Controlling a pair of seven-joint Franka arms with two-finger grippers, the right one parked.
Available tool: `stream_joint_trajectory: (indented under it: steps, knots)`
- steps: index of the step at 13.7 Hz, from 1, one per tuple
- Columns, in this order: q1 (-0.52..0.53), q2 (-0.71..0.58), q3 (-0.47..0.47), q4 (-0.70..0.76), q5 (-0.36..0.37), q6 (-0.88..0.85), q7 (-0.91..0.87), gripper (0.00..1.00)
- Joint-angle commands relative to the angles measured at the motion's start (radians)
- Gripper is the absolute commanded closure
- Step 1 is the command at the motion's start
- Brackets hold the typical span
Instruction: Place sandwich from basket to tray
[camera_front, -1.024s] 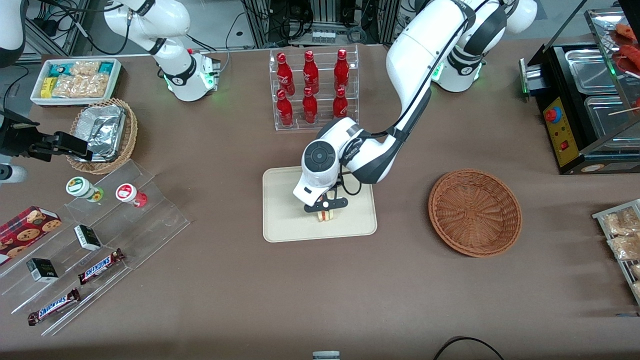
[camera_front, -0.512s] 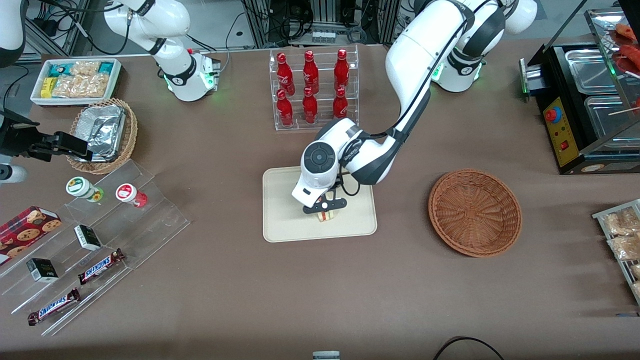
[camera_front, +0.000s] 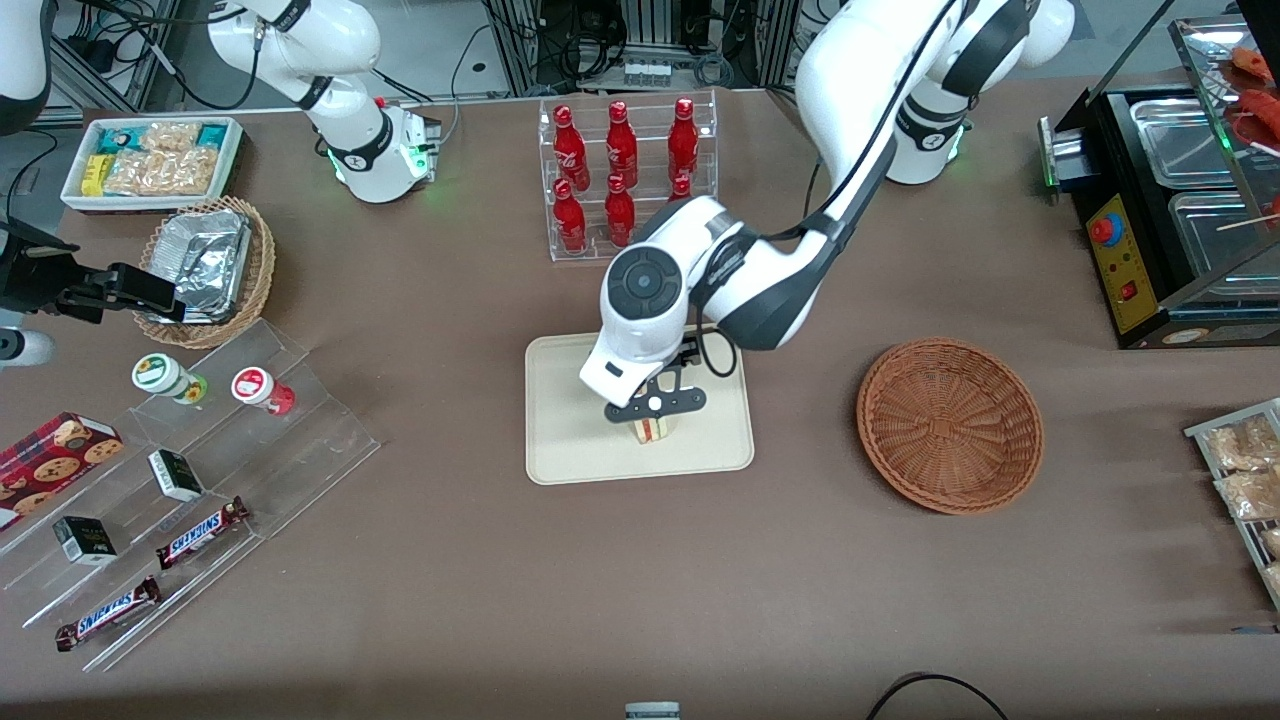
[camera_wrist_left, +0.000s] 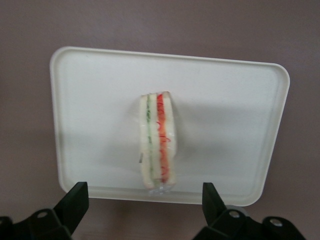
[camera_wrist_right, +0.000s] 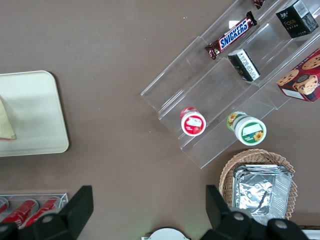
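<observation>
We count one sandwich (camera_front: 652, 430), one tray (camera_front: 570, 440), one reddish-brown basket (camera_front: 949, 425), one gripper (camera_front: 654, 404) above the tray with fingers (camera_wrist_left: 75, 200) spread, six red bottles (camera_front: 622, 170), two Snickers bars (camera_front: 200, 533) and two lidded cups (camera_front: 165, 377).

**Brown counter, cluttered edges**

A matte brown tabletop (camera_front: 450, 600) fills the scene under even, soft light. Farther from the front camera stands a clear acrylic rack of red bottles (camera_front: 622, 175), with aluminium framing and black cables (camera_front: 650, 40) above it. A black metal food warmer (camera_front: 1130, 250) sits toward the working arm's end, and a clear stepped acrylic shelf (camera_front: 300, 440) toward the parked arm's.
</observation>
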Motion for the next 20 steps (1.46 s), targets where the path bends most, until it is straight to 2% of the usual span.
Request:
stream_joint_trajectory:
  steps: [1, 3, 6, 9, 14, 17, 18, 19, 20]
  knots:
    - [0.001, -0.083, 0.081, -0.038, 0.0, -0.067, 0.087, 0.0]
    - [0.002, -0.138, 0.134, -0.108, -0.011, -0.049, 0.149, 0.0]
    - [0.001, -0.253, 0.257, -0.257, -0.089, -0.006, 0.351, 0.0]
    - [0.001, -0.296, 0.326, -0.267, -0.11, -0.038, 0.457, 0.0]
    - [-0.001, -0.348, 0.363, -0.27, -0.107, -0.099, 0.468, 0.0]
    - [0.007, -0.443, 0.38, -0.327, -0.101, -0.116, 0.532, 0.0]
    - [0.098, -0.455, 0.349, -0.331, -0.101, -0.14, 0.536, 0.0]
    - [0.16, -0.481, 0.27, -0.336, -0.095, -0.151, 0.539, 0.0]
    - [0.201, -0.495, 0.254, -0.342, -0.092, -0.154, 0.542, 0.0]
